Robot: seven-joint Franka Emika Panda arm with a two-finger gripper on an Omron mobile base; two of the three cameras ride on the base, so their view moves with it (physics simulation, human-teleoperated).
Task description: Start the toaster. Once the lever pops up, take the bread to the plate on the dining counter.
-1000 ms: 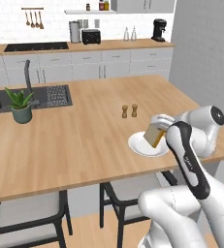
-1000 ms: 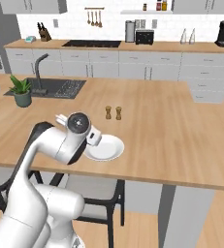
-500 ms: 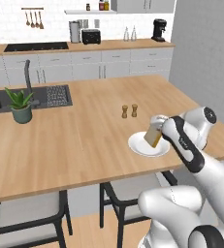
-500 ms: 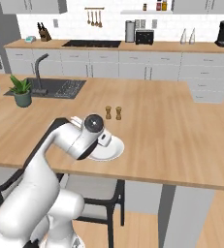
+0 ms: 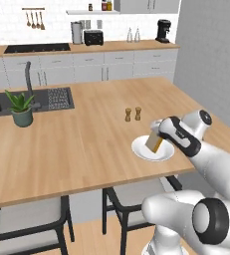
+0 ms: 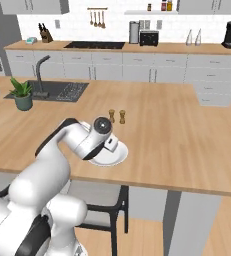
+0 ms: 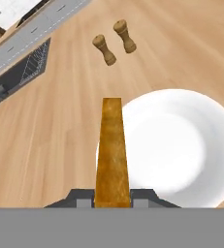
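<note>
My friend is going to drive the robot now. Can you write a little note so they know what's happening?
Gripper: shut on the bread, holding it tilted just above the plate.
Plate: on the dining counter, near two small wooden shakers.
Toaster: far off on the back counter.
Done: bread carried over to the plate.
Left: lower it, let go, pull the arm away.

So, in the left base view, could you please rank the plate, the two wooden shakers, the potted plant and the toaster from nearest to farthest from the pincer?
1. Plate, directly beneath the pincer.
2. Wooden shakers, just beyond it on the dining counter.
3. Potted plant, far left by the sink.
4. Toaster, on the back counter.
</note>
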